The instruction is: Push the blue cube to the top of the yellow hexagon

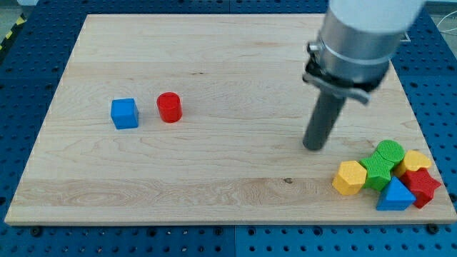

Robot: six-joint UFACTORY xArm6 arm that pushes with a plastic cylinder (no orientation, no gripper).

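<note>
The blue cube [124, 113] sits on the wooden board [214, 57] at the view's left. The yellow hexagon [349, 177] lies at the view's bottom right, at the left end of a cluster of blocks. My tip [313, 146] rests on the board up and left of the yellow hexagon, a short gap away, and far to the right of the blue cube. It touches no block.
A red cylinder [169, 107] stands just right of the blue cube. Beside the yellow hexagon are two green blocks [383, 163], a blue triangle [395, 195], a red block [422, 187] and a second yellow block [415, 160], near the board's right edge.
</note>
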